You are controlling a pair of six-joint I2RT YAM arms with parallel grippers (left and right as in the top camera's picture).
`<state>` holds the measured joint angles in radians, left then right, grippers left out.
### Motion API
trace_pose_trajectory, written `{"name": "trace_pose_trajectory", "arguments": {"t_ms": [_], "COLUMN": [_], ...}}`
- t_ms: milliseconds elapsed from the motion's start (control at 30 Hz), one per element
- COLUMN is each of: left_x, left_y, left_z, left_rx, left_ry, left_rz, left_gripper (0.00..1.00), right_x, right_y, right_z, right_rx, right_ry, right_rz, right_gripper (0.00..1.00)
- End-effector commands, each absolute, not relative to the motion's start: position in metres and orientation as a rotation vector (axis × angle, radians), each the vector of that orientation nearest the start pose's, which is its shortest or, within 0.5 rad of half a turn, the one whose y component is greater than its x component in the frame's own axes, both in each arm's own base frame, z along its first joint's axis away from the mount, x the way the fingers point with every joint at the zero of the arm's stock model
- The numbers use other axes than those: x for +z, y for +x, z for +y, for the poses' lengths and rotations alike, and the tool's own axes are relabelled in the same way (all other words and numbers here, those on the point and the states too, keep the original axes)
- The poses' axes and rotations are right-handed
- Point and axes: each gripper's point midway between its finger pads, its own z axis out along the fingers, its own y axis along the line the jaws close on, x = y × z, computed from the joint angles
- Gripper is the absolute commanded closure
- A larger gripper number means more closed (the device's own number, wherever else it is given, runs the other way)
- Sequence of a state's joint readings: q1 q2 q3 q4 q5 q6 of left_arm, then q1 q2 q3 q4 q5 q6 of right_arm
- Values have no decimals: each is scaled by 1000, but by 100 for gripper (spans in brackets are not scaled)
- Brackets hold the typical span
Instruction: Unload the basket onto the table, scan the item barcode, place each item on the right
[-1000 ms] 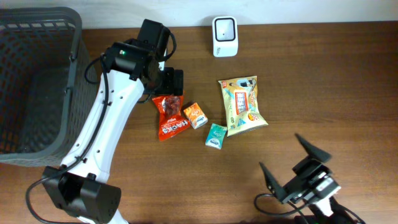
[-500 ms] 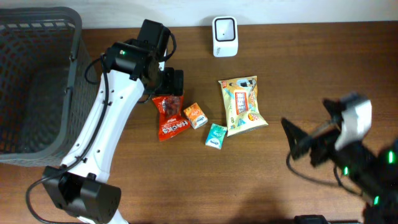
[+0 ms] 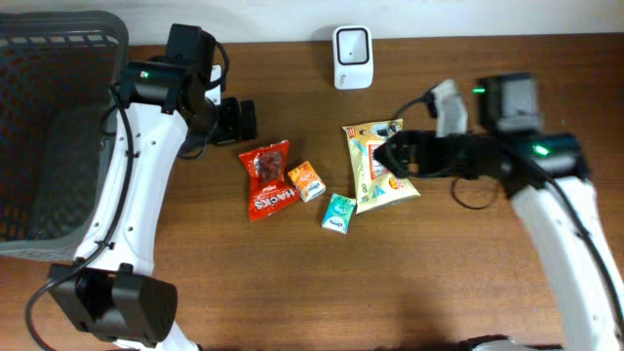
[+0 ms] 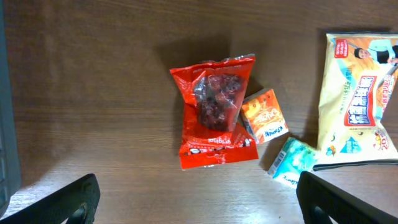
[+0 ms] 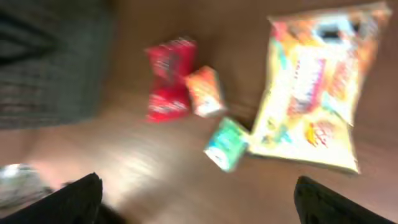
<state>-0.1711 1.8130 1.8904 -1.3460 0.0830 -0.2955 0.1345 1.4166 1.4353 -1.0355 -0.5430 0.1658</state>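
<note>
Snack bag [image 3: 380, 190], teal packet [image 3: 338, 213] touching lower-left corner

The counter [image 3: 292, 273] is grained wood with a dull sheen. Red bag [image 4: 216, 112] and yellow bag [image 4: 354, 93]: glossy, crinkled plastic film. The basket [image 3: 58, 127] is matt grey plastic mesh, the scanner [image 3: 351, 57] smooth white plastic.

1. Table [image 3: 292, 302]: mid-brown, straight wood grain running side to side.
2. Basket [image 3: 58, 21], left edge of table: dark grey, open lattice walls.
3. Scanner [image 3: 351, 57], far edge: white body, dark window.
4. Red bag [image 4: 216, 112]: bright red, clear panel showing dark red contents, white lettering low down.
5. Small box [image 4: 265, 116]: orange, white end flap.
6. Small packet [image 4: 292, 160]: teal-green and white.
7. Large bag [image 4: 357, 93]: pale yellow, busy print in red, blue and orange.
8. Left arm [image 3: 136, 195] and right arm [image 3: 565, 205]: white shells, black joints.
</note>
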Motion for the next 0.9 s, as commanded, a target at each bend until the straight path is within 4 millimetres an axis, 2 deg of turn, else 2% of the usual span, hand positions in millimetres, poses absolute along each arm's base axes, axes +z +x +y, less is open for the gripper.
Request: {"name": "trace_pose_trajectory", "arguments": {"t_ms": [0, 100, 200, 267, 300, 400, 467, 533, 667, 867], "left_x": [217, 217, 215, 213, 211, 200, 196, 195, 195, 195], "left_y": [389, 389, 387, 386, 385, 381, 379, 379, 384, 382], "left_z": [-72, -72, -71, -71, -71, -70, -70, -70, -71, -70], "left_rx": [-131, -131, -128, -126, -124, -115, -112, -111, -116, -115], "left_ry": [-177, -177, -177, -178, -179, -181, -182, -182, -181, -181], "left_rz": [2834, 2835, 2842, 2850, 2857, 2883, 2894, 2898, 2881, 2887], "left_gripper": [1, 1, 1, 1, 1, 1, 1, 1, 1, 1], "right_x": [214, 184, 154, 145, 142, 129, 121, 112, 94, 72], "right_y": [349, 367, 390, 401, 406, 423, 428, 432, 437, 440], "right_z": [116, 112, 120, 129, 133, 143, 146, 149, 152, 162], "right_rx": [408, 271, 285, 339, 362, 364, 310, 224, -7, -122], "right_ry": [-5, 89, 198, 205, 198, 168, 153, 131, 87, 111], "right_rz": [2725, 2784, 2804, 2797, 2788, 2757, 2749, 2740, 2703, 2680], "right_gripper": [1, 2, 2, 19, 24, 27, 37, 42, 42, 44]}}
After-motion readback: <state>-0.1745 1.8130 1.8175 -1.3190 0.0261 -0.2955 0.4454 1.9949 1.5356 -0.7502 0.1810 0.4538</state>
